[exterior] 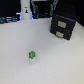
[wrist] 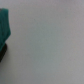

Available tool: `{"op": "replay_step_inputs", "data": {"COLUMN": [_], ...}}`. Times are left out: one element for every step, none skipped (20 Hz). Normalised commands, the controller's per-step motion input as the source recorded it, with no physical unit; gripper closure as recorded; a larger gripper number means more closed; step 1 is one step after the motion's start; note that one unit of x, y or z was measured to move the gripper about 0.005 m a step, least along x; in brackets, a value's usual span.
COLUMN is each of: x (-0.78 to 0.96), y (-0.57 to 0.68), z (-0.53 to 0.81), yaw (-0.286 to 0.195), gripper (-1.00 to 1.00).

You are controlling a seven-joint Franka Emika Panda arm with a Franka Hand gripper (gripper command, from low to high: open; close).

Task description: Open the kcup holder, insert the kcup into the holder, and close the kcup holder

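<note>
1. In the exterior view, the black boxy kcup holder (exterior: 62, 25), with its two stacked drawer-like front panels carrying small pale marks, is sitting toward the far side of the pale table (exterior: 55, 62), on the exterior view's right. Both panels are looking flush with the box, so I judge that the opening step is not yet done.

2. Also in that view, the tiny bright green cup-shaped kcup (exterior: 32, 55) is resting on the bare table, nearer the camera and well apart from the holder, toward the exterior view's left of it. Nothing is touching it, so insertion is not yet done either.

3. The robot arm's white base is standing at the back, toward the exterior view's left, apart from both task things.

4. The claw's two fingers are showing at the top edge of the exterior view, held well apart.

5. In the wrist view, mostly blank pale table surface (wrist: 50, 45) is filling the picture. A blurred teal-green shape (wrist: 4, 27) is sitting at one edge with something dark beside it; what it is I cannot tell. The claw's state is not shown here.

6. As a judgement: all three steps, opening, inserting and closing, are remaining.
</note>
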Motion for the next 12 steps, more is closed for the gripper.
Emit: {"op": "replay_step_inputs", "data": {"x": [-0.17,-0.22,-0.17,-0.22,-0.23,-0.22,-0.20,-0.20,-0.22,-0.25,-0.30,-0.33], "y": [0.56,0.64,0.57,0.65,0.64,0.64,0.66,0.65,0.65,0.63,0.62,0.62], "z": [0.11,0.05,0.10,0.05,0.03,0.02,0.01,0.01,0.01,0.01,0.01,0.01], "yaw": [-0.131,-0.184,-0.143,-0.186,-0.194,-0.201,-0.206,-0.208,-0.208,-0.202,-0.201,-0.189], "gripper": [-1.00,-1.00,-1.00,-1.00,-1.00,-1.00,-1.00,-1.00,-1.00,-1.00,-1.00,-1.00]}}
